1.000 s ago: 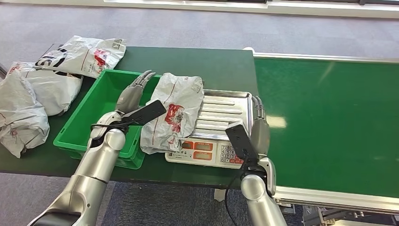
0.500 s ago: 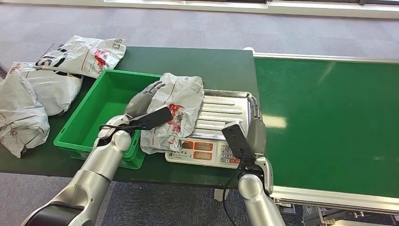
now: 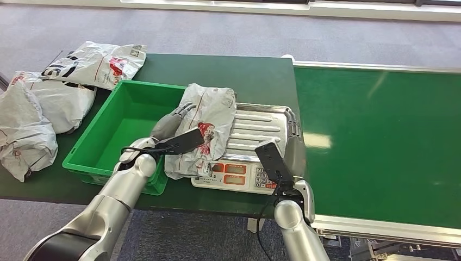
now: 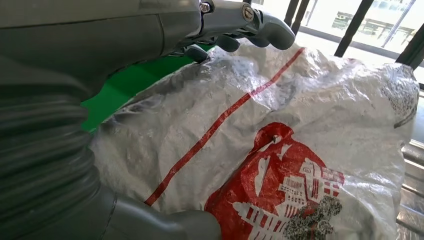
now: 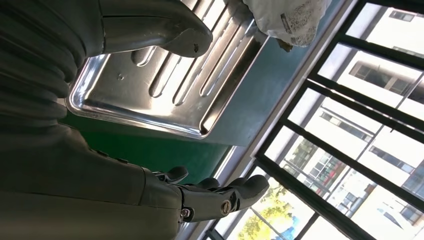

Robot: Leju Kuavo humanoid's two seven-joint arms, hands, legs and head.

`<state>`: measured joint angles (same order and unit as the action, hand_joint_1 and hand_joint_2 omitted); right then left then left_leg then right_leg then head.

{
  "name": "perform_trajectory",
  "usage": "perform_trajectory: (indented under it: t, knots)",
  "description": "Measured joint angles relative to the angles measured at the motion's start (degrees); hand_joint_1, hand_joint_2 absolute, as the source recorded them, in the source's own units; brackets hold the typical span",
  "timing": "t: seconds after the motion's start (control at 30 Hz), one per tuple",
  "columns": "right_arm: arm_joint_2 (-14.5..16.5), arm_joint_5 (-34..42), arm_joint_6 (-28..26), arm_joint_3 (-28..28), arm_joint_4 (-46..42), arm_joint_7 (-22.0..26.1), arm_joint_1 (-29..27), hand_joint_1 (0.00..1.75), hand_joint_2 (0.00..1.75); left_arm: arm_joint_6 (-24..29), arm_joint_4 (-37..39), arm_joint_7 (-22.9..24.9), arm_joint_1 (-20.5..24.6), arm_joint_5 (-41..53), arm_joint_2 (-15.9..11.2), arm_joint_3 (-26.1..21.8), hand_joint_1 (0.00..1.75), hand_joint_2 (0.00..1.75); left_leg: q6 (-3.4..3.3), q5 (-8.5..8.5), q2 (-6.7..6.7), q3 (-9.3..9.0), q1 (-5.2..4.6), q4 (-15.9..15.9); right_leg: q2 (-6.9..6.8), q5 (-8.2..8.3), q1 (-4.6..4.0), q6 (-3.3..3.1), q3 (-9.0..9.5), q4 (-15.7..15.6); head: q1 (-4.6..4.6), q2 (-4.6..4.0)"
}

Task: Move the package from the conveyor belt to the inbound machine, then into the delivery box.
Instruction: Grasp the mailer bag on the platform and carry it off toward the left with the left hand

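We see two polished silver tubular arms, each carrying a flat black box at the wrist with thin black cables. Our grey left hand [image 3: 169, 120] and right hand [image 3: 295, 142] have ribbed covers, darker fingers and small screws.

package [image 3: 204, 128] on scale [image 3: 255, 144] | bin [image 3: 122, 130] left of scale | belt [image 3: 380, 141] right

Parcel-sorting demo area: green conveyor belt [image 3: 380, 141], weighing scale [image 3: 244, 157], green bin [image 3: 89, 157], mailer bags [image 3: 49, 103], carpeted floor.
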<state>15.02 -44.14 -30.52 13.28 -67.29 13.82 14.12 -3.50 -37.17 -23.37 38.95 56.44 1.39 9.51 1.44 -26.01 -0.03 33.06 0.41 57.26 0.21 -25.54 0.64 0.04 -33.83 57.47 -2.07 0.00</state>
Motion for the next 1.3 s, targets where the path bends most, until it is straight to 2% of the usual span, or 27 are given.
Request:
perform_trajectory:
  t: [0.23,0.27,0.37,0.4,1.0,1.3]
  knots:
    - [0.0,0.1,0.0,0.0,0.1,0.0,0.0,0.0,1.75,0.0,2.9,0.0,0.8,0.3,0.2,1.1,0.03,1.75,0.0,0.0,-0.02,-0.05,0.0,0.0,-0.02,0.0,0.0,0.0,0.08,0.0,0.0,0.0]
    - [0.0,0.1,0.0,0.0,0.1,0.0,0.0,0.0,1.75,0.0,3.2,0.0,0.8,0.3,0.2,1.2,0.16,1.75,0.0,0.0,-0.02,-0.06,0.0,0.0,-0.03,0.0,0.0,0.0,0.1,0.0,-0.01,0.0]
    - [0.0,0.1,0.0,0.0,0.1,0.0,0.0,0.0,1.75,0.0,3.8,0.0,1.0,0.3,0.2,1.5,1.42,1.75,-0.02,0.01,-0.04,-0.08,0.0,0.0,-0.04,0.0,0.0,0.0,0.13,0.0,-0.01,0.0]
    - [0.0,0.1,0.0,0.0,0.1,0.0,0.0,0.0,1.75,0.0,4.0,0.0,1.0,0.3,0.2,1.6,1.73,1.75,-0.03,0.02,-0.04,-0.08,0.0,0.0,-0.05,0.0,0.0,0.0,0.13,0.0,-0.01,0.0]
    - [0.0,0.3,0.1,0.2,0.6,0.2,0.3,0.0,1.75,0.3,5.7,-0.1,1.0,0.2,0.3,2.0,1.75,1.75,-0.03,0.06,-0.06,-0.07,0.0,0.0,-0.06,0.03,-0.01,0.03,0.11,0.0,-0.01,0.0]
    - [0.0,0.3,-0.1,0.2,0.6,0.1,0.5,0.0,1.75,5.1,5.2,0.4,0.8,-0.8,0.3,1.9,1.75,1.75,-0.02,0.07,-0.04,-0.07,0.01,0.0,-0.05,0.05,-0.01,0.02,0.06,0.0,-0.01,0.0]
